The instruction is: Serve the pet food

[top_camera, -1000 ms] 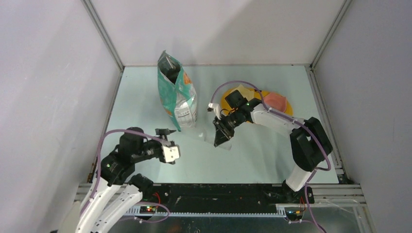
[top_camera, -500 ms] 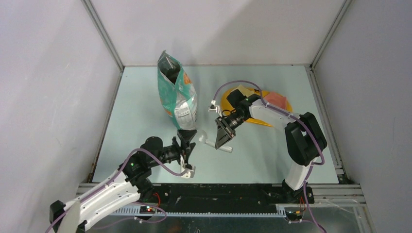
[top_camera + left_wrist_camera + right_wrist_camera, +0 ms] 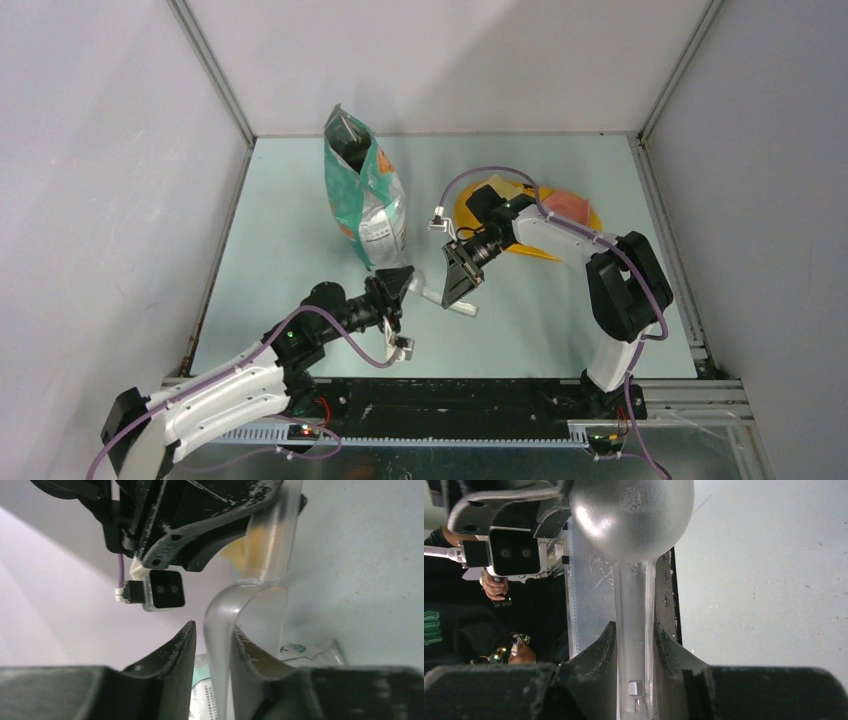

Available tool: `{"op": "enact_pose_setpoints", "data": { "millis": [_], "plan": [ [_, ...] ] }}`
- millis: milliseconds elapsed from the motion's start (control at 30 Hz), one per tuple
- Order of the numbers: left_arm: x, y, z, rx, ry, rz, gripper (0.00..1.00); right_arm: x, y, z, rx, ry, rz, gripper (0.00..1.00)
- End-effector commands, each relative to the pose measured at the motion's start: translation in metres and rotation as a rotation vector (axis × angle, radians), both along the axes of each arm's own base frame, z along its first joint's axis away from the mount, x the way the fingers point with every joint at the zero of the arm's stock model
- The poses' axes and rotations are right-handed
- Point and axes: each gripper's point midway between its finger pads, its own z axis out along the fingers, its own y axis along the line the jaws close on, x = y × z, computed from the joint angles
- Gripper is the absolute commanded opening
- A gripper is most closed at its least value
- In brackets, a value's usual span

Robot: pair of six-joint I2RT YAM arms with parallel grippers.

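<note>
pale green table [image 3: 300,200] in a grey-walled cell: pet food unseen, judged loose, light and spill-prone inside the upright soft bag [image 3: 365,195], best taken by the clear scoop [image 3: 634,525], its handle clamped in the right gripper [image 3: 635,630], left gripper [image 3: 212,629] parted astride its far end.

One teal bag [image 3: 365,195], one clear scoop [image 3: 631,515], one yellow feeder [image 3: 595,220], two claws: left claw [image 3: 400,279], right claw [image 3: 456,285]

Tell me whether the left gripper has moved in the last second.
Yes. Against the standing bag, the left gripper has swung right, ending just below the bag's base, at the clear scoop.
</note>
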Motion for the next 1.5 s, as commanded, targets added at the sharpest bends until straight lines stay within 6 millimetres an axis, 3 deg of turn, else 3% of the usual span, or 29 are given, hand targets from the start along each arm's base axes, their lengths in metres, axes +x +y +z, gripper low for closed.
{"op": "enact_pose_setpoints", "data": {
  "millis": [0, 133, 200, 233, 300, 433, 533, 600, 633, 733, 800, 933, 1067, 1167, 1267, 1300, 1400, 1467],
  "plan": [
    [-0.002, -0.004, 0.023, -0.053, -0.093, -0.01, 0.26, 0.002, 0.006, 0.018, 0.042, -0.05, 0.011, 0.0],
    [-0.001, -0.002, 0.019, -0.041, -0.078, 0.003, 0.08, 0.002, 0.007, 0.02, 0.04, -0.069, 0.006, 0.0],
    [-0.001, 0.0, 0.02, -0.053, -0.057, 0.015, 0.01, 0.005, 0.008, 0.022, 0.034, -0.082, -0.01, 0.1],
    [-0.001, 0.001, 0.019, -0.067, -0.027, 0.023, 0.0, 0.008, 0.007, 0.022, 0.029, -0.091, -0.018, 0.21],
    [0.002, 0.005, 0.016, -0.082, 0.045, 0.063, 0.0, 0.012, 0.004, 0.027, 0.034, -0.122, -0.031, 0.32],
    [0.007, 0.014, 0.005, -0.152, 0.319, 0.188, 0.0, 0.039, -0.011, 0.04, 0.008, -0.237, -0.124, 0.43],
    [0.005, 0.02, 0.001, -0.168, 0.596, 0.312, 0.0, 0.066, -0.033, 0.034, -0.057, -0.333, -0.215, 0.47],
    [-0.005, 0.018, -0.007, -0.154, 0.774, 0.343, 0.0, 0.084, -0.046, 0.04, -0.067, -0.385, -0.285, 0.5],
    [-0.014, 0.017, -0.019, -0.135, 0.88, 0.358, 0.0, 0.089, -0.051, 0.051, -0.059, -0.426, -0.314, 0.5],
    [-0.026, 0.013, -0.015, -0.148, 1.008, 0.366, 0.0, 0.127, -0.081, 0.086, -0.055, -0.559, -0.49, 0.51],
    [-0.032, 0.014, -0.017, -0.138, 1.069, 0.378, 0.0, 0.15, -0.112, 0.108, -0.082, -0.633, -0.632, 0.51],
    [-0.035, 0.012, -0.009, -0.105, 1.134, 0.385, 0.0, 0.167, -0.171, 0.125, -0.109, -0.578, -0.83, 0.51],
    [-0.031, 0.002, 0.007, -0.093, 1.169, 0.38, 0.0, 0.172, -0.216, 0.142, -0.095, -0.608, -0.952, 0.52],
    [-0.022, -0.008, 0.028, -0.167, 1.182, 0.376, 0.0, 0.166, -0.228, 0.162, -0.085, -0.715, -0.976, 0.55],
    [-0.024, -0.018, 0.046, -0.226, 1.229, 0.345, 0.0, 0.149, -0.224, 0.181, -0.035, -0.785, -0.991, 0.7],
    [-0.024, -0.021, 0.051, -0.239, 1.234, 0.333, 0.0, 0.148, -0.222, 0.177, -0.016, -0.757, -1.013, 0.77],
    [-0.022, -0.028, 0.061, -0.28, 1.249, 0.312, 0.0, 0.125, -0.203, 0.166, 0.08, -0.616, -0.953, 0.81],
    [-0.021, -0.028, 0.065, -0.299, 1.246, 0.314, 0.0, 0.115, -0.191, 0.156, 0.112, -0.533, -0.917, 0.93]
  ]
}}
